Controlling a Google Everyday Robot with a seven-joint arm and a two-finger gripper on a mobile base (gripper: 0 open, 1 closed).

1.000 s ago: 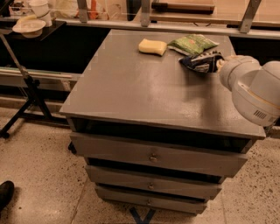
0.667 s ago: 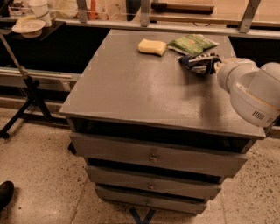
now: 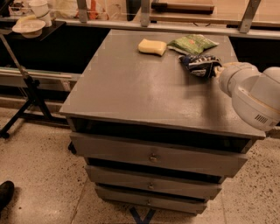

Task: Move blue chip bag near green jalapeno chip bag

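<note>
The blue chip bag [image 3: 197,64], dark navy with white print, lies crumpled on the grey cabinet top [image 3: 131,87] near its far right side. The green jalapeno chip bag [image 3: 192,43] lies flat just behind it, a short gap away. My gripper [image 3: 217,70] is at the right end of the blue bag, reaching in from the right. The white arm [image 3: 256,94] hides most of the gripper and where it meets the bag.
A pale yellow sponge-like block [image 3: 152,47] lies left of the green bag. The cabinet has several drawers [image 3: 153,157] below. A stand with white bowls [image 3: 29,26] is at the far left. A railing [image 3: 144,13] runs behind the cabinet.
</note>
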